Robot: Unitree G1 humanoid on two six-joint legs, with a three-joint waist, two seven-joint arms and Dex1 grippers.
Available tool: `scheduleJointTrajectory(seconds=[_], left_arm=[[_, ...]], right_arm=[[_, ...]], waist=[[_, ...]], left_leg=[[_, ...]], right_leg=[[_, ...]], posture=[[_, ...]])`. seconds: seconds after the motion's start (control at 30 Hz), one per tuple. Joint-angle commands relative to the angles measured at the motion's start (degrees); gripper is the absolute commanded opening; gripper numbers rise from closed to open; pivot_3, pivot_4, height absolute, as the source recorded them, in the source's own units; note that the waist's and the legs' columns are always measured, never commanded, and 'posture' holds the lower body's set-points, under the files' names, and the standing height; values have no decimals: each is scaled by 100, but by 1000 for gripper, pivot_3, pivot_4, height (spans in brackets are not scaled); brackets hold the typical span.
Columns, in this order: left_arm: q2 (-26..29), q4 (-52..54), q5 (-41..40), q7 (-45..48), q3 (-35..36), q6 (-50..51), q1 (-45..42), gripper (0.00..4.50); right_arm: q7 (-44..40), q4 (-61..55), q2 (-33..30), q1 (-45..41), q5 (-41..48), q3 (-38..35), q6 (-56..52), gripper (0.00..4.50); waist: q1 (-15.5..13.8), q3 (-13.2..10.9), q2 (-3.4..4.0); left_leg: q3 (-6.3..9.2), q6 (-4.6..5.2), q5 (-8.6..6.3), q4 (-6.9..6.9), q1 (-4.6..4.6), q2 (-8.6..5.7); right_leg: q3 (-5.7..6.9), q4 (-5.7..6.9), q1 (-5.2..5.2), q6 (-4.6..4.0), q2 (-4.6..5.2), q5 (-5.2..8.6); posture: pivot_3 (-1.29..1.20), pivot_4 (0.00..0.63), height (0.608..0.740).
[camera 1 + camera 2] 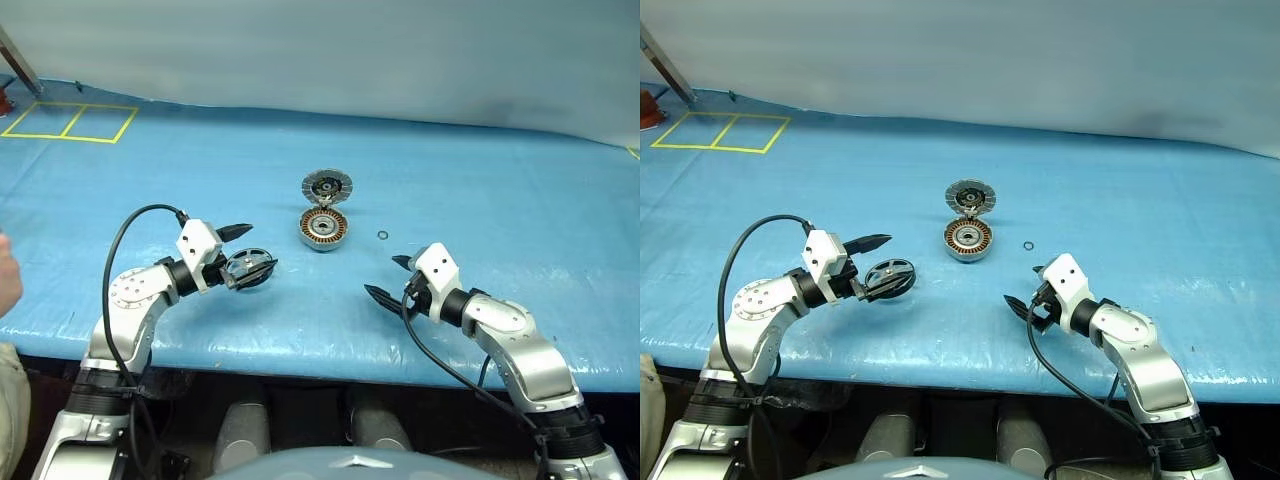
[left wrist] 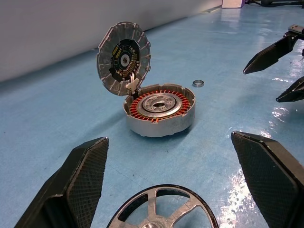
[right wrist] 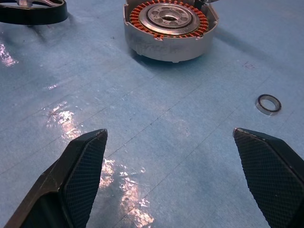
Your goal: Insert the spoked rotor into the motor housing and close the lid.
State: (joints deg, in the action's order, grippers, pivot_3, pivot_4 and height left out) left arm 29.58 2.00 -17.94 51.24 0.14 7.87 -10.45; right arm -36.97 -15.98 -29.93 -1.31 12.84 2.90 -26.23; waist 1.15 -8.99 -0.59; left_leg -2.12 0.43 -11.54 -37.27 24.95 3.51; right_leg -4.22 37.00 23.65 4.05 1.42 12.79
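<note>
While both tools are spread wide, left tool [image 1: 250, 250] poised around spoked rotor [image 1: 248, 268] near worktop [image 1: 500, 200] front edge, right tool [image 1: 390, 277] empty, motor housing [image 1: 323, 229] mid-worktop, lid [image 1: 327, 186] raised

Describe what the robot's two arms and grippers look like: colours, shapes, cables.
Both arms are silver-grey metal with rounded joint housings and black collars. Each wrist carries a white boxy block. The left gripper and right gripper each have two black pointed fingers with cross-hatched textured pads. A black cable loops from each wrist along the arm.
</note>
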Motion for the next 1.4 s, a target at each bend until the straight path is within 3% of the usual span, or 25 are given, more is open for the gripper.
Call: scheduleJointTrajectory(seconds=[0.03,1.17,1.4], left_arm=[[-8,-12,-11,-4,56,-135,-87,4498],[-149,11,-86,-10,34,-220,47,4498],[-269,47,-29,-50,-15,-259,87,4498]], right_arm=[[29,-59,-3,-74,53,-161,109,4465],[181,-13,55,-200,50,-252,153,4465],[-379,-14,-664,-884,-424,331,23,4465]], waist=[[0,0,0],[1,0,0],[18,0,0]], left_leg=[[0,0,0,0,0,0],[0,0,0,0,0,0],[-5,0,0,-5,0,-1]], right_leg=[[0,0,0,0,0,0],[0,0,0,0,0,0],[-4,1,1,2,1,-2]], posture=[[0,150,740],[0,150,740],[0,150,740]])
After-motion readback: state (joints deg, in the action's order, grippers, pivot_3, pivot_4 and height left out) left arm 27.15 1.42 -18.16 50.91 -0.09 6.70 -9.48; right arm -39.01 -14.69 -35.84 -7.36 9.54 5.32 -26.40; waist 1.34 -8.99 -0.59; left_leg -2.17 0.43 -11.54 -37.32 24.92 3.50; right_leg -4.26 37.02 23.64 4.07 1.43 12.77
